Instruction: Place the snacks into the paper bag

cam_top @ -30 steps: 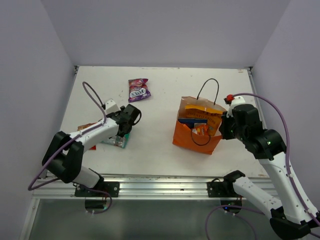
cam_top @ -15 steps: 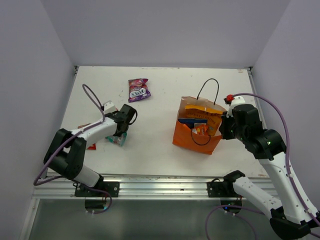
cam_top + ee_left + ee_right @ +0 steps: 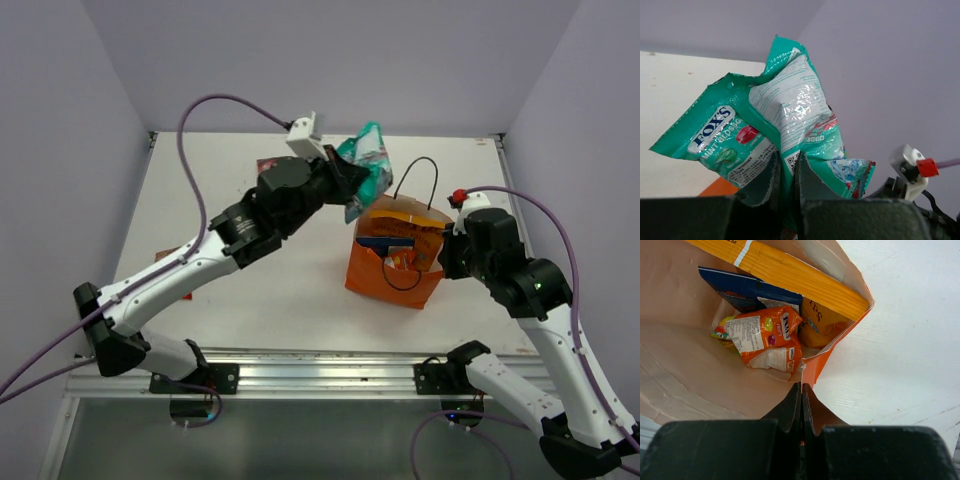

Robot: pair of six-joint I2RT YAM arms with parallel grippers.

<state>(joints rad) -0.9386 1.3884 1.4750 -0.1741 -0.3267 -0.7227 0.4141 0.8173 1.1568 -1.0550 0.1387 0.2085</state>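
Note:
My left gripper (image 3: 350,180) is shut on a teal-green snack packet (image 3: 372,160) and holds it in the air just above the far-left rim of the orange paper bag (image 3: 385,275). In the left wrist view the crumpled packet (image 3: 782,110) stands up from between the nearly closed fingers of the gripper (image 3: 786,161). My right gripper (image 3: 801,387) is shut on the bag's near rim (image 3: 815,370) and keeps the bag open. Inside lie an orange packet (image 3: 767,335), a dark blue one (image 3: 732,287) and orange-yellow ones (image 3: 795,275). A purple-pink packet (image 3: 267,163) shows partly behind the left arm.
A small reddish packet (image 3: 163,252) lies near the table's left edge. The bag's black cord handle (image 3: 418,175) loops up on its far side. Walls close the table on three sides. The right arm's red knob (image 3: 926,166) is well to the right of the held packet.
My left gripper shut on the teal-green packet on the table at the left, then lifted it up and right to above the bag. The right arm has not moved.

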